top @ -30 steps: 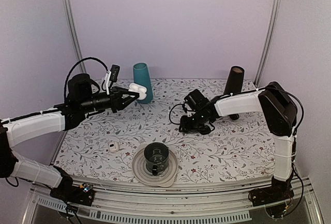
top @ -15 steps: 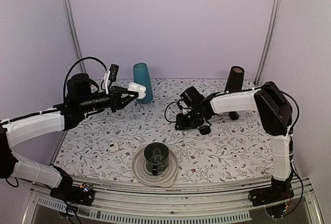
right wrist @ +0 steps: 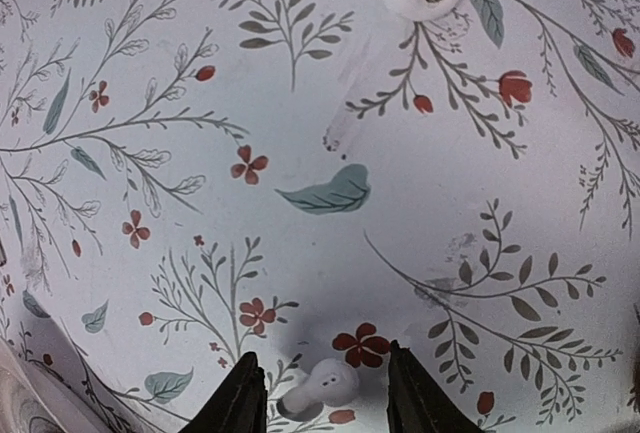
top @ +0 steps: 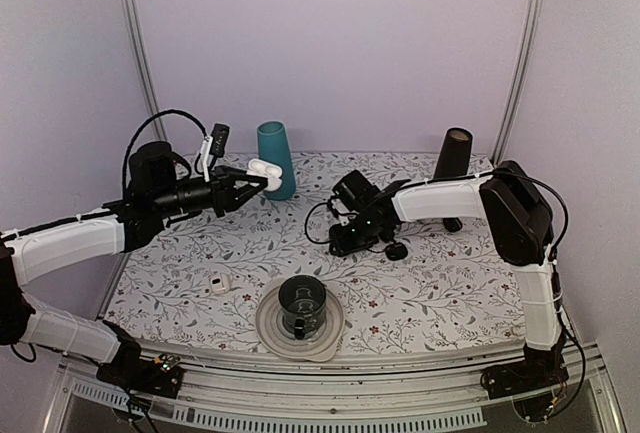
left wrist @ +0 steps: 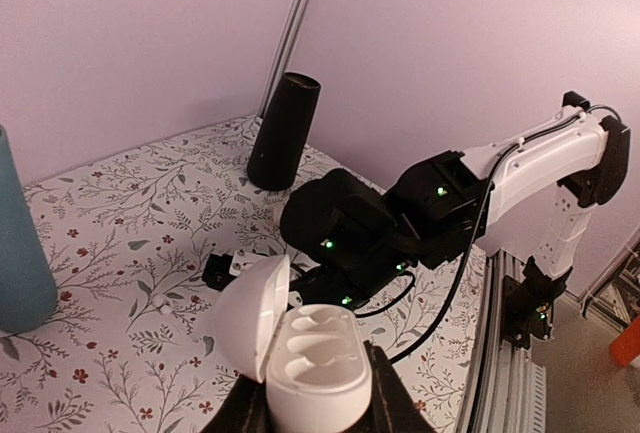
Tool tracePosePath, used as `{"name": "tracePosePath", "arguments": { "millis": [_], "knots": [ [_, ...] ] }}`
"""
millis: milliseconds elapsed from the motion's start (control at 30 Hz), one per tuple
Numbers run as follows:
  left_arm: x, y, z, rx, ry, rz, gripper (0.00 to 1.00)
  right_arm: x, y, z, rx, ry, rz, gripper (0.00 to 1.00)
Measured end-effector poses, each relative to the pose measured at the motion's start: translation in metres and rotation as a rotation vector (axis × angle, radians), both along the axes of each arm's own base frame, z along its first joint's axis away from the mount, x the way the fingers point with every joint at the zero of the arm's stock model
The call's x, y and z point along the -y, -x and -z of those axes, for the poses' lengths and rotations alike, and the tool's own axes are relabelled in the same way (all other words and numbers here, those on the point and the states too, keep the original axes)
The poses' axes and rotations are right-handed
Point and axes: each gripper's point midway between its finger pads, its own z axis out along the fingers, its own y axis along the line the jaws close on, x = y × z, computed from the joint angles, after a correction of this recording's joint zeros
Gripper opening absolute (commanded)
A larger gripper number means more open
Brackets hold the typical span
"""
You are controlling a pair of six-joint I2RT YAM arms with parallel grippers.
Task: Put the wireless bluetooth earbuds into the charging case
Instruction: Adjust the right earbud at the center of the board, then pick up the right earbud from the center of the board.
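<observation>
Presently left gripper [top: 250,187] clamps the lid-open charging case [left wrist: 303,358], raised between its fingers ready to receive, while right gripper [right wrist: 320,378], spread, straddles 1 earbud [right wrist: 325,385] for pinching.

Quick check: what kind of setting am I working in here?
Likely a lab test booth, not a home: plain lilac walls, metal frame posts, and a floral-covered table with a mounting rail along its near edge.

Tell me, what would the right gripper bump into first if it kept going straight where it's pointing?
The right gripper would probably meet the small white earbud lying between its open fingers, then the flowery table beneath. Depth is hard to judge.
</observation>
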Motion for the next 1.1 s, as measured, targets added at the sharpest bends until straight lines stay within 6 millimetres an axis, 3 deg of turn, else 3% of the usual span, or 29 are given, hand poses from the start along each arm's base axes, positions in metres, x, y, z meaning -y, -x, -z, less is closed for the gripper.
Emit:
{"name": "tracePosePath", "arguments": {
  "millis": [367, 600, 867, 1100],
  "knots": [
    [0.000, 0.000, 0.000, 0.000, 0.001, 0.002, 0.00, 0.016, -0.004, 0.005, 0.007, 0.062, 0.074, 0.38],
    [0.001, 0.001, 0.000, 0.000, 0.001, 0.007, 0.00, 0.020, -0.005, 0.004, 0.008, 0.073, 0.107, 0.30],
    [0.002, 0.002, 0.001, -0.003, 0.002, 0.018, 0.00, 0.022, 0.000, 0.003, -0.011, 0.050, 0.128, 0.12],
    [0.002, 0.002, 0.001, -0.003, 0.001, 0.018, 0.00, 0.017, 0.004, 0.002, -0.014, 0.034, 0.088, 0.07]
  ]
}}
